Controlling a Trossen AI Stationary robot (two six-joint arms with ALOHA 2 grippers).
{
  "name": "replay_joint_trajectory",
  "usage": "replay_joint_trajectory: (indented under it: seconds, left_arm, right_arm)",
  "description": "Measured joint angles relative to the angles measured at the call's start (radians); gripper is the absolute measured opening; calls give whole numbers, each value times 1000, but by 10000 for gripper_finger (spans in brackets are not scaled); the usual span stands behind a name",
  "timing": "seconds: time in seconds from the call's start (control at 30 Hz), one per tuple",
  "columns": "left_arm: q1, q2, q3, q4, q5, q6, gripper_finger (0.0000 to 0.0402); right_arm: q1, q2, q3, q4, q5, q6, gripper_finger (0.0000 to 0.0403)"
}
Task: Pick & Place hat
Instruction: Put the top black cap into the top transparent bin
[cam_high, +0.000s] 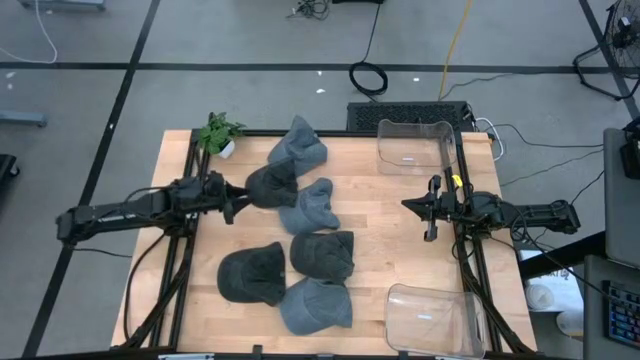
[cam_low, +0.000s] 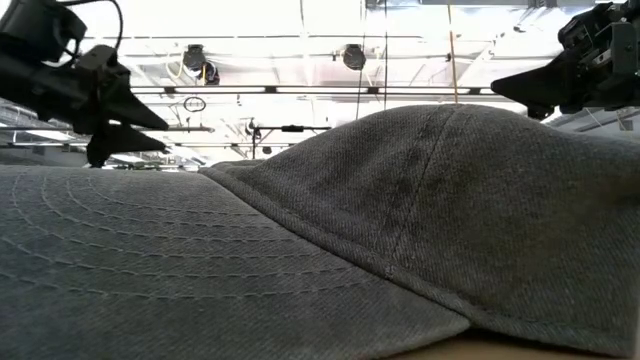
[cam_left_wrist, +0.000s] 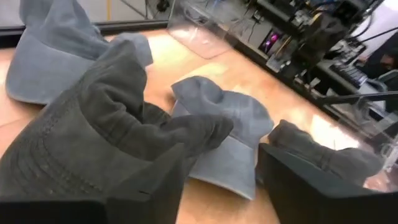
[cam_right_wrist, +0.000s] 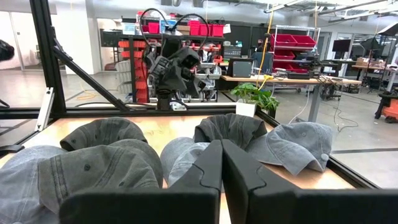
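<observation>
— Where do the hats lie from you?

— Six of them are scattered down the middle of the desk (cam_high: 390, 215), all on the inner side of my left pincer (cam_high: 236, 200). The dark grey hat (cam_high: 270, 184) is just ahead of and below its tips, not yet touching them; the pale hat (cam_high: 312, 207) lies just beyond that.

— Are you holding it?

— My left fingers (cam_left_wrist: 298, 180) stand apart, the crumpled dark cloth still clear of them, so I judge the grip not yet made.

— And the other arm?

— My right pincer (cam_high: 432, 208) is pressed shut, well apart from the hats, waiting. The left is plainly nearer.
</observation>
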Motion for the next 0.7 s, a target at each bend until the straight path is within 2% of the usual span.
replay_joint_trajectory:
  seconds: [0.1, 0.2, 0.53, 0.7]
  left_arm:
    - [0, 125, 44, -12, -41, 45, 234]
    - [0, 257, 124, -11, -58, 146, 227]
    - [-11, 742, 484, -141, -65, 477, 207]
    - [-26, 937, 573, -181, -39, 571, 207]
  right_arm:
    - [0, 0, 0, 0, 0, 0, 0]
    - [0, 0, 0, 0, 0, 0, 0]
    - [0, 0, 0, 0, 0, 0, 0]
    - [0, 0, 0, 0, 0, 0, 0]
